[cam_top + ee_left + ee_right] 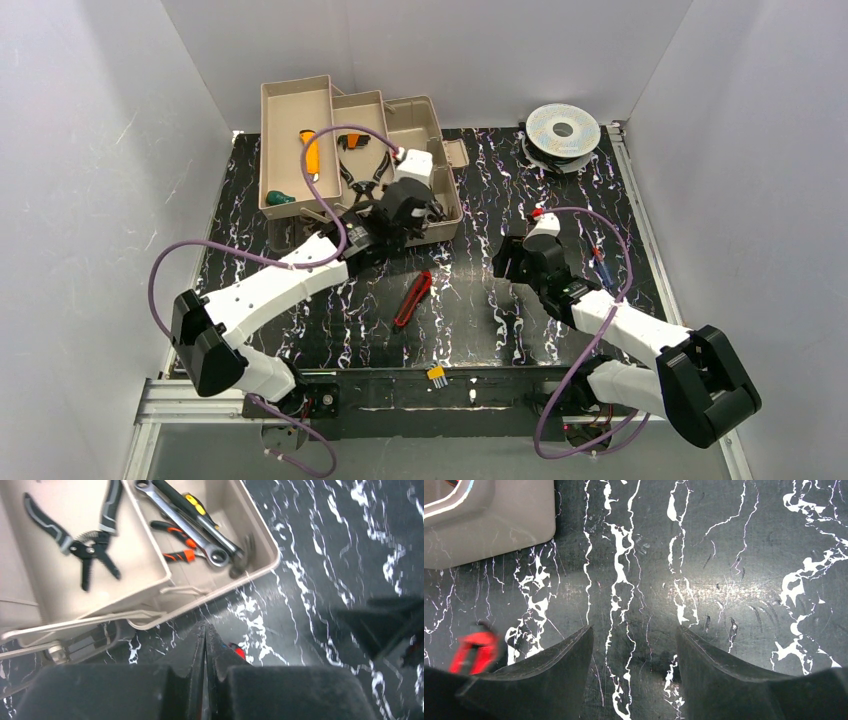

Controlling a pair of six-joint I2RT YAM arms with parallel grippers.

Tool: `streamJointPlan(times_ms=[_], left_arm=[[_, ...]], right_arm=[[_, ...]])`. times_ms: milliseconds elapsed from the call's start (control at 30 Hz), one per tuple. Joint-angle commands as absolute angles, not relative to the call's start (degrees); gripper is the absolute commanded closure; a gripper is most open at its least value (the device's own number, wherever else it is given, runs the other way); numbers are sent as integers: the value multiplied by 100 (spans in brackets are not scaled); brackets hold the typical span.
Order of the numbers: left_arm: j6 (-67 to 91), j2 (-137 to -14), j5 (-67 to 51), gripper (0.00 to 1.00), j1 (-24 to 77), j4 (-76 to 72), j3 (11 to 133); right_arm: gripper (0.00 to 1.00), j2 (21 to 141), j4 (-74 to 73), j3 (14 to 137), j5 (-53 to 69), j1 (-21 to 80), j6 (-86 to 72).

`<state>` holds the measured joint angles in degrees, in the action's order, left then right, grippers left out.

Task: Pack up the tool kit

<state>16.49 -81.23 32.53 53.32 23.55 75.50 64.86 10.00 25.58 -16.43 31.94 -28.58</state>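
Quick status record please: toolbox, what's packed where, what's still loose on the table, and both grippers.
toolbox: open, trays folded out
left tray: yellow knife, small green item
middle tray: black-handled pliers
right compartment: wrench, hammer, orange-handled pliers
loose on table: red tool, between the arms
left gripper: shut, nothing seen held, just in front of toolbox
right gripper: open, above table
other: wire spool, far right corner
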Motion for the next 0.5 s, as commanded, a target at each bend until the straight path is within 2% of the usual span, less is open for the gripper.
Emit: streamJointPlan(times_ms=[0,133,233,267,333,367,400,467], left_arm=[[2151,-7998,3540,100,4923,2342,7852],[2057,-8042,3102,100,4748,2336,8047],[1698,-8089,2309,100,4749,2395,7893],[1670,-8087,2063,94,4746,2447,7785],[1594,-8073,1532,40,4754,2486,7486],[1601,-8047,1310,20,4772,2490,7285],[1591,-8005,1081,11,4804,2472,7082],[1458,-7891,959,2,5003,2417,6644]], right_arm=[[32,6466,1341,2586,-1762,3182,-2911],[32,6380,1331,2537,-1844,3182,-2909],[32,6342,1323,2514,-1878,3182,-2911],[31,6327,1311,2514,-1881,3175,-2918],[31,6321,1293,2511,-1882,3180,-2918],[31,6319,1286,2513,-1869,3175,-2929],[30,6311,1283,2514,-1853,3180,-2925],[30,6312,1276,2507,-1849,3180,-2940]])
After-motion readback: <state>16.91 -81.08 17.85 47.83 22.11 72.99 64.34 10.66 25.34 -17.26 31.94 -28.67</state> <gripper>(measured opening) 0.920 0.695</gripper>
